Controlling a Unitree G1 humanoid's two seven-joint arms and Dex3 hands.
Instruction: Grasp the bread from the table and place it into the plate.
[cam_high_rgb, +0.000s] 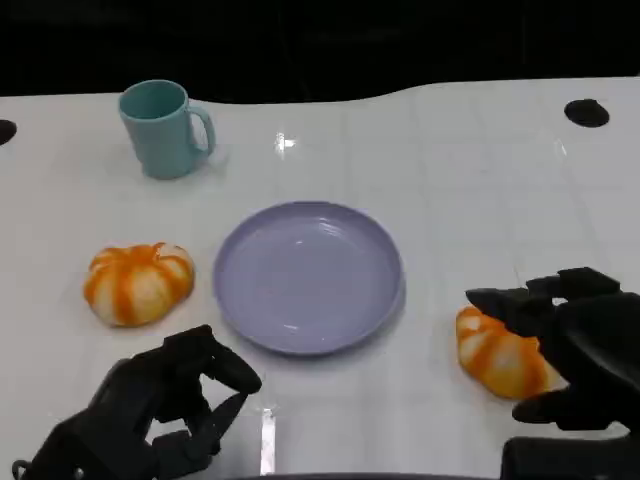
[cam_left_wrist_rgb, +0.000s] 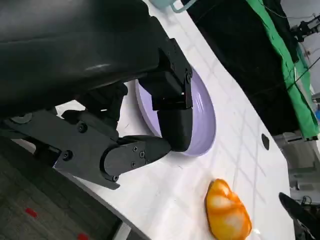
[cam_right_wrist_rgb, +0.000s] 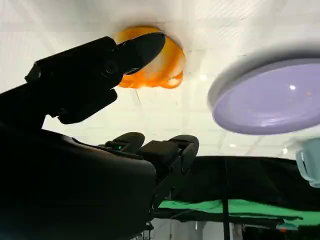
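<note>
Two orange-and-white breads lie on the white table. One bread (cam_high_rgb: 138, 283) is left of the lavender plate (cam_high_rgb: 308, 275). The other bread (cam_high_rgb: 497, 354) (cam_left_wrist_rgb: 227, 212) (cam_right_wrist_rgb: 161, 67) lies right of the plate, partly under my right hand (cam_high_rgb: 578, 345) (cam_right_wrist_rgb: 95, 80). That hand's fingers are spread, with some on the bread's far side and one on its near side. I cannot tell whether they touch it. The plate (cam_left_wrist_rgb: 205, 115) (cam_right_wrist_rgb: 270, 97) has nothing in it. My left hand (cam_high_rgb: 165, 405) (cam_left_wrist_rgb: 150, 130) hangs near the table's front edge, fingers curled in on nothing.
A teal mug (cam_high_rgb: 165, 128) (cam_right_wrist_rgb: 310, 162) stands at the back left. Dark round holes (cam_high_rgb: 586, 113) mark the table's far corners. Bare white tabletop lies between the plate and the right-hand bread.
</note>
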